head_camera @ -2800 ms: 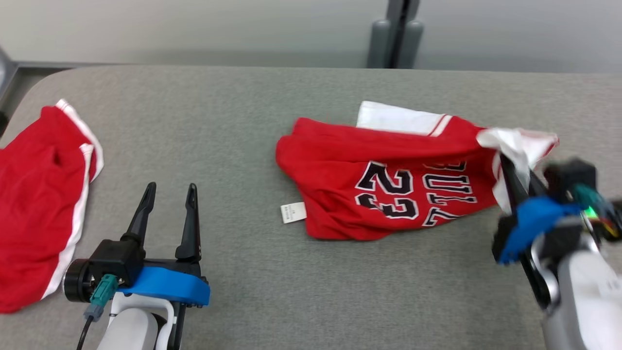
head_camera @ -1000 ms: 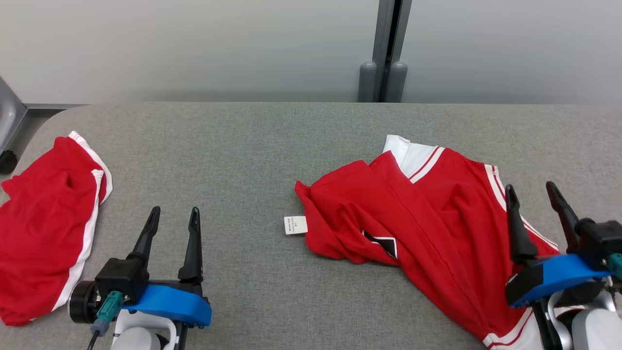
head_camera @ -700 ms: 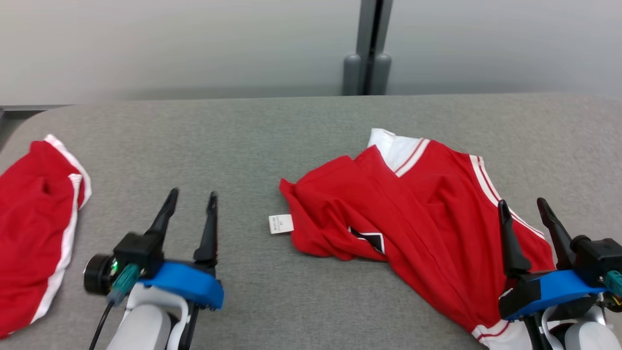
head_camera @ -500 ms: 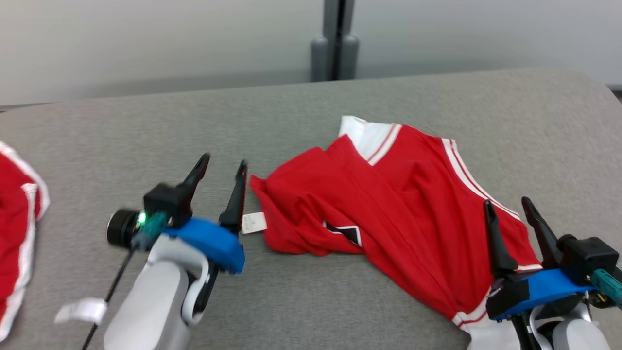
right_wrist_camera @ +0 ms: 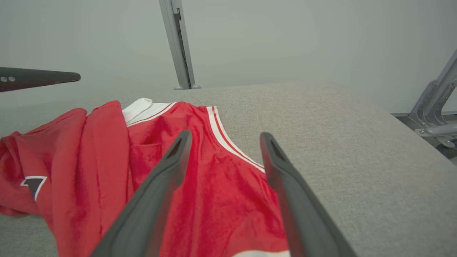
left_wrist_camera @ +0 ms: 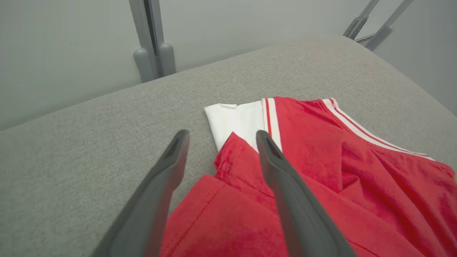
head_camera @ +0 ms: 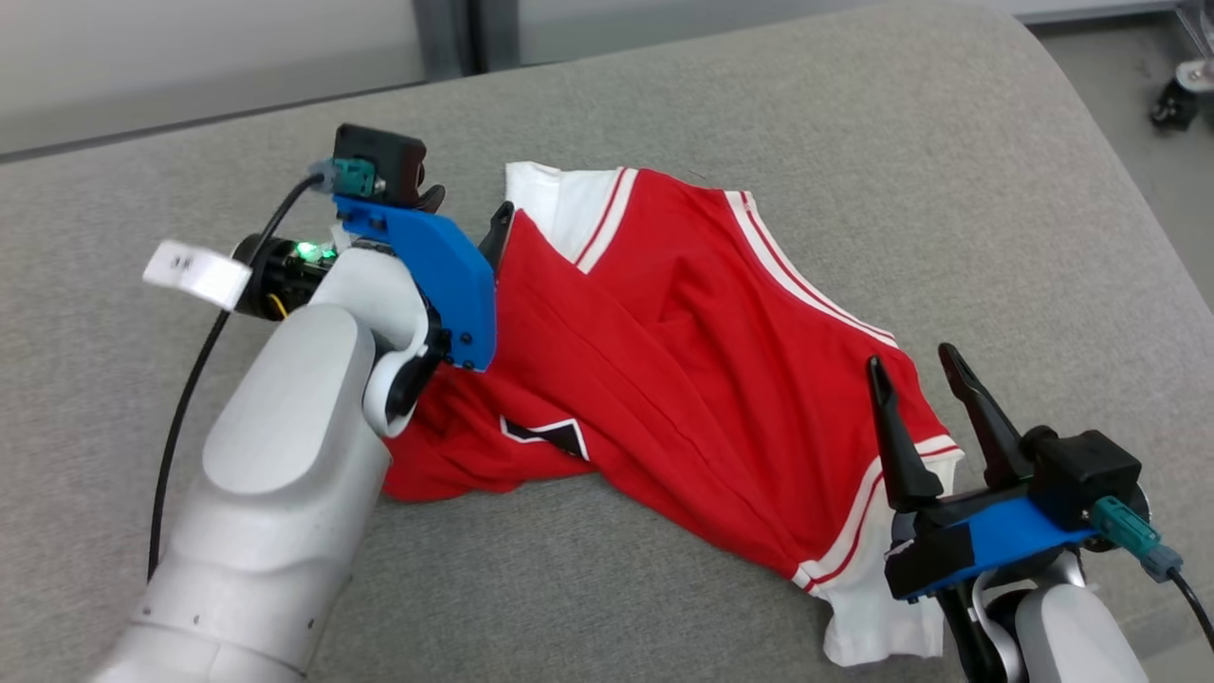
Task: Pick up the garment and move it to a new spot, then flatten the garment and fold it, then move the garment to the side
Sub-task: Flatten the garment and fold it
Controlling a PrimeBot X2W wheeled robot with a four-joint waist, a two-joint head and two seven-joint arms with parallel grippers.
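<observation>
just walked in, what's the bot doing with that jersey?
A two-armed robot is working on a red jersey that lies rumpled on the grey table. Its left gripper, open, is at the jersey's far edge by the white trim, lined up on a folded red layer. The right gripper, open, hovers over the near hem. Neither holds cloth yet.

The pale left forearm [head_camera: 285,455] covers the red-and-white fabric jersey's [head_camera: 702,360] left edge; its black print [head_camera: 550,436] is mostly folded under.
</observation>
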